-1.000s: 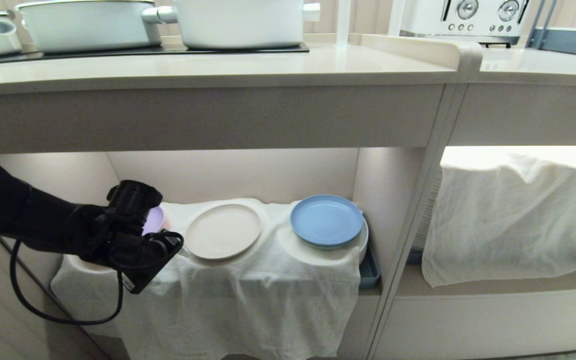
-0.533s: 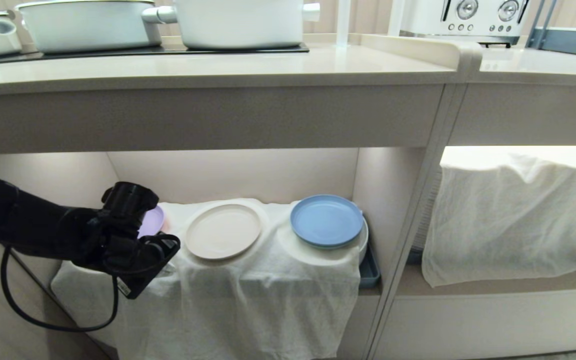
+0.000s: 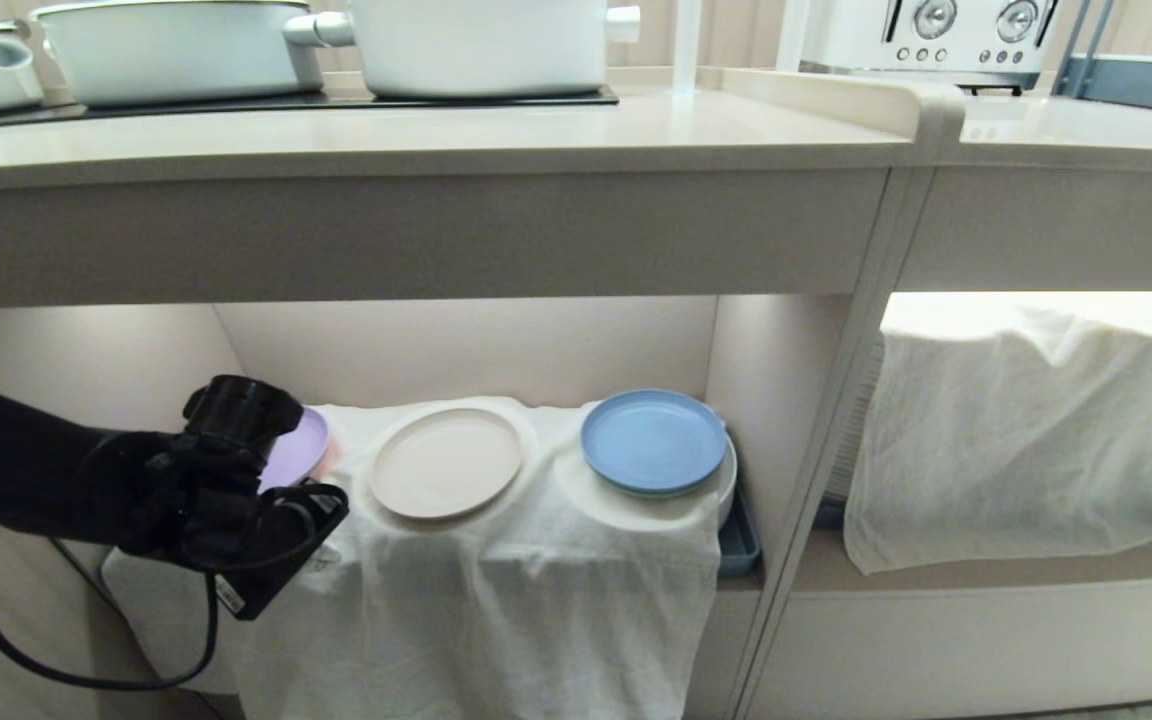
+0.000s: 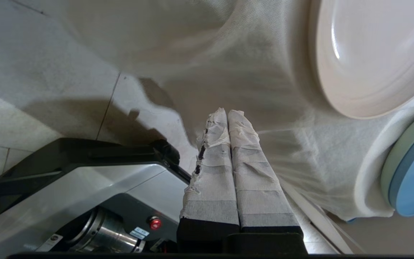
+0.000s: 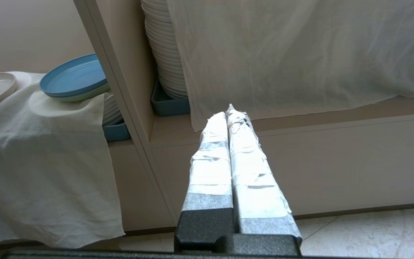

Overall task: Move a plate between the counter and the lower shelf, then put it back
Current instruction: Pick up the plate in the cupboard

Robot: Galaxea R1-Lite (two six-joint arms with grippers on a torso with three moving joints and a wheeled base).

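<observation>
- Head view: the cream plate (image 3: 447, 462) rests on the white cloth (image 3: 496, 590) in the lower shelf (image 3: 466, 350), below the counter (image 3: 416, 135).
- Left gripper (image 4: 225, 118), fingers pressed together and empty, hangs just beside the plate, in front of the lilac plate (image 3: 296, 450). The right gripper (image 5: 230, 113), also clenched and empty, is well apart.
- Judgement: the plate looks put back; if more remains, the fingers must part first.
- No legible writing anywhere.

A blue plate (image 3: 653, 441) is sitting on the rightmost cloth-covered hump, and a lilac plate (image 3: 298, 448) is lying at the left. Three white pots (image 3: 176, 45) are standing on the cooktop, with a white toaster (image 3: 926, 35) farther right. A cream cloth (image 3: 1036, 440) is hanging in the neighbouring cubby.
</observation>
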